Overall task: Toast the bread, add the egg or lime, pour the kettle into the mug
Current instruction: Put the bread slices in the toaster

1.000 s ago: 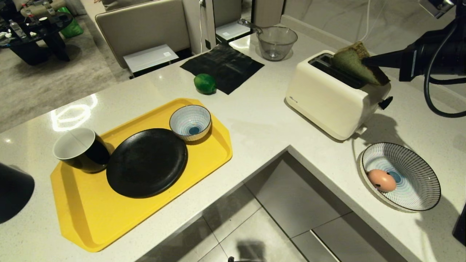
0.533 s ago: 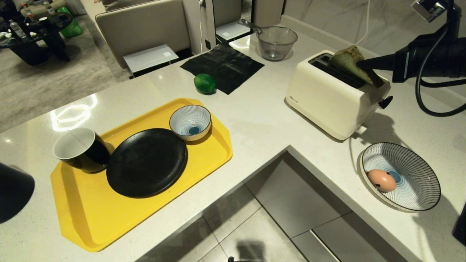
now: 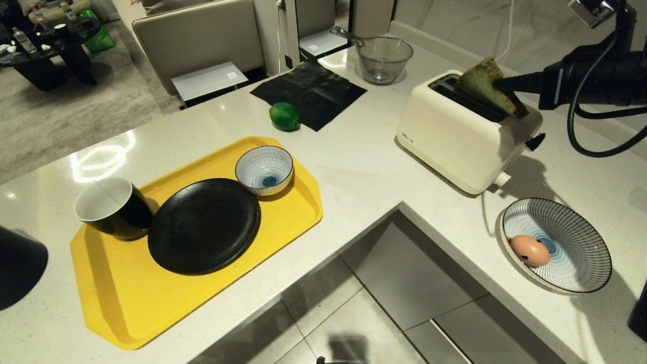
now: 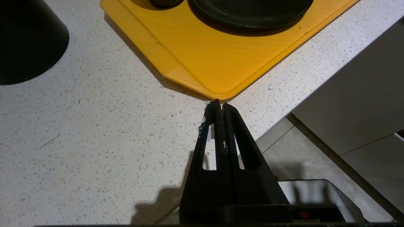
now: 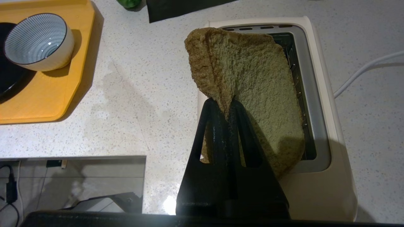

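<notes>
Here, the white counter (image 3: 364, 167) is seen carrying the yellow tray (image 3: 126, 308), on which the mug (image 3: 112, 207) is set at the left end. The cream toaster (image 3: 455, 136) is placed further right, and the bread (image 3: 482, 86) is pinched by the right gripper (image 3: 500, 85) and held tilted over its slot. The left gripper (image 4: 217, 105) is pressed closed, empty, just beside the tray's corner.
</notes>
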